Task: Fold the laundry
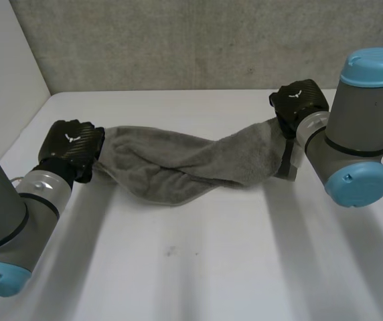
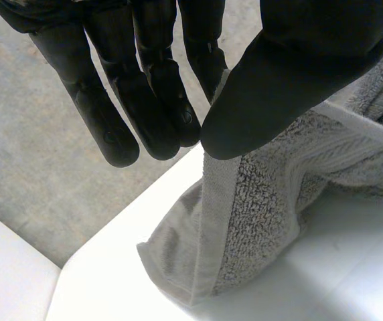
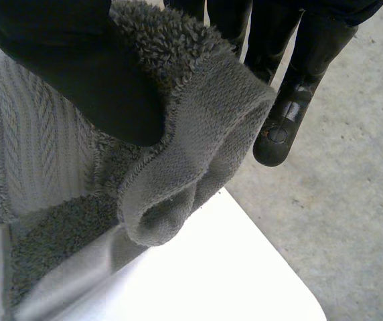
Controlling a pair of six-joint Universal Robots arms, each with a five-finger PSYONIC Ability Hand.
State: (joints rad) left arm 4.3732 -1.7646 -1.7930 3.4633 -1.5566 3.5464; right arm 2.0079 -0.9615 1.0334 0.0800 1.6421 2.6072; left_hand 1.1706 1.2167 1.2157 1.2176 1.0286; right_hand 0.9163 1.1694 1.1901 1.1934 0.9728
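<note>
Head view: where is the grey towel (image 1: 178, 167) sitting?

It is stretching, twisted, across the far half of the white table (image 1: 211, 267), its middle hanging clear of the tabletop.

What is the left hand (image 1: 71, 147) doing?

At the table's left side, it is pinching one towel end. In the left wrist view the thumb (image 2: 278, 87) is pressing the hem against the forefinger (image 2: 155, 100).

And the right hand (image 1: 300, 101)?

Toward the table's far right, it is gripping the other end, thumb (image 3: 78, 67) clamping bunched cloth against the fingers (image 3: 282, 127).
</note>
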